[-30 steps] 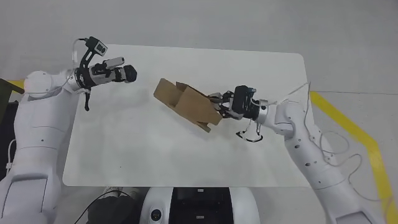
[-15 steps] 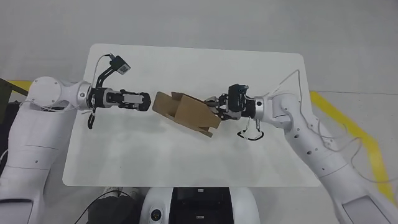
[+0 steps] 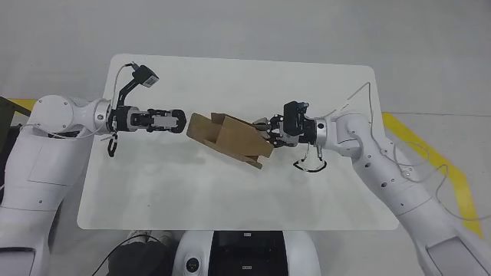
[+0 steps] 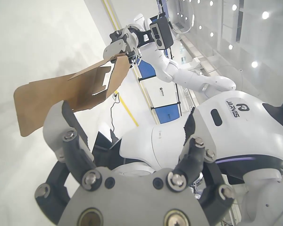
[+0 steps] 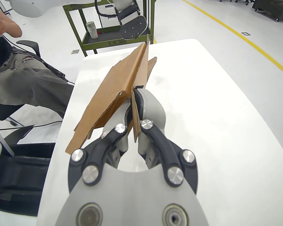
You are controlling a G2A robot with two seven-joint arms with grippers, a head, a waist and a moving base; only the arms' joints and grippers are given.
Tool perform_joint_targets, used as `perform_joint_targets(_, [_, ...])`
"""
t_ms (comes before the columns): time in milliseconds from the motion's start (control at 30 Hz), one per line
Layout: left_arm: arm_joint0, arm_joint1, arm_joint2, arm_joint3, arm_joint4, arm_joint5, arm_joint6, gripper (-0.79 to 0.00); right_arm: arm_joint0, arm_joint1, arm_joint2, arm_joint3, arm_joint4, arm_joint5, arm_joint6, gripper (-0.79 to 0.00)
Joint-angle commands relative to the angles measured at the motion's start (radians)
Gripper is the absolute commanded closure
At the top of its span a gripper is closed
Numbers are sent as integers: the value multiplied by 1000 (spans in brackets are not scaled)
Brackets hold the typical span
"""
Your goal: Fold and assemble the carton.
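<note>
While it hangs from one pinched flap, carton: judged light and easy to carry, but floppy along its creases, so the free end will likely sag or swing.
Position: over the middle of the table, slanted between the two arms and half-opened into a skewed tube. I cannot tell whether a low corner touches the tabletop.
Material: plain brown corrugated board, matte and dry, so a grip should not slip much. It looks stiff across a panel, weak at the scored folds, and easy to dent if squeezed hard.
Shape: flat panels joined at creases, loose end flaps with rounded corners, and a notched cut-out showing inside.
Right gripper: pressed together on a thin flap at the carton's right end, with the board sandwiched edge-on in its grip.
Left gripper: spread wide, holding nothing, just beside the opposite end flap. Contact cannot be told.
Where to hold: judged best on a panel close to a crease rather than at a flap tip, where the board would simply bend away.
Risk: pushing on one end while the other is clamped may collapse the tube flat instead of squaring it.
Table surface: white, smooth, with rounded corners.
</note>
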Motion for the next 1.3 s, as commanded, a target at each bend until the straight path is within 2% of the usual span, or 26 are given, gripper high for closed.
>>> perform_joint_targets(0, [0, 0, 0, 0, 0, 0, 0, -785, 0, 0, 0, 0, 0, 0, 0, 0])
perform_joint_targets(167, [11, 0, 9, -53, 26, 0, 1, -785, -10, -2, 0, -4, 20, 7, 10, 0])
perform_joint_targets(367, [0, 5, 31, -87, 44, -8, 9, -785, 30, -11, -36, 27, 114, 0, 67, 0])
perform_joint_targets(633, [-30, 16, 100, -95, 79, -29, 29, -785, 91, -21, -113, 54, 233, 0, 138, 0])
perform_joint_targets(1267, [-72, 52, 211, -129, -16, -41, 41, -785, 174, -20, -258, 66, 392, 0, 168, 0])
